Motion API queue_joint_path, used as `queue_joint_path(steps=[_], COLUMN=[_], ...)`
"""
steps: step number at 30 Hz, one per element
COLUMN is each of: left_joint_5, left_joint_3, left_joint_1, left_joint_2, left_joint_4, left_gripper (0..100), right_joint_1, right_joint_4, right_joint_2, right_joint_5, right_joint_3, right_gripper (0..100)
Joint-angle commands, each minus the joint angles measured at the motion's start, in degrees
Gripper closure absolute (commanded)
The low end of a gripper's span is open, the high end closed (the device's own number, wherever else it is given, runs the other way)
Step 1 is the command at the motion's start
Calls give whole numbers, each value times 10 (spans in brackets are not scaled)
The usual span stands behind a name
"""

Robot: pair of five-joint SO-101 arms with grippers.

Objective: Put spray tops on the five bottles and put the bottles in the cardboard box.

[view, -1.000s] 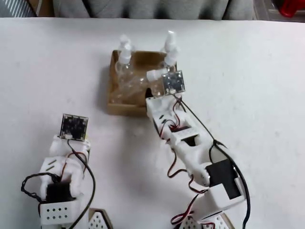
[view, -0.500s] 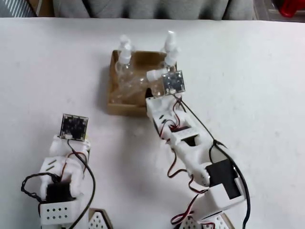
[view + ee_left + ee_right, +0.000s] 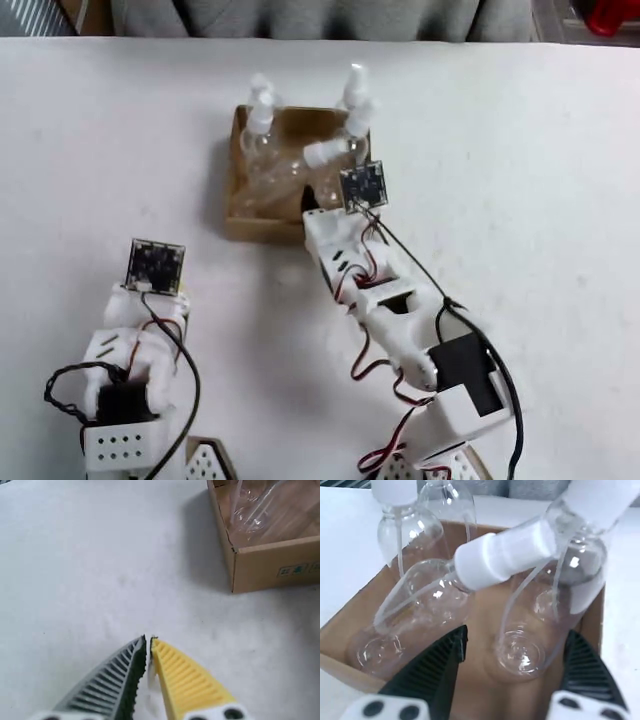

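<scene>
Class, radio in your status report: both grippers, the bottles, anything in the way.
Left gripper shut, over table. Right gripper open at cardboard box near wall. Capped bottles inside box. One tilted bottle leans across, ahead of right gripper.

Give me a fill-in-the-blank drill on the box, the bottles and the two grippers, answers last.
1. The bottles sit in a box made of ____.
2. Their spray tops are ____ in colour.
3. The left gripper is ____, over bare table.
4. The right gripper is ____, at the box.
Missing words: cardboard; white; shut; open.
</scene>
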Motion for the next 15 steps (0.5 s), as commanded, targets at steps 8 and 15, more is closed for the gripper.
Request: queue_joint_path(steps=[8, 15], left_joint_5=[-5, -5], left_joint_3=[-2, -2], left_joint_1=[-7, -7], left_joint_2=[-5, -5], left_joint_4=[4, 4], left_gripper=[976, 976], right_joint_1=[-13, -13], right_joint_4=[-17, -17], right_joint_2=[-10, -10], right_joint_5=[37, 38], right_joint_3=[-3, -3], right_gripper=[741, 741])
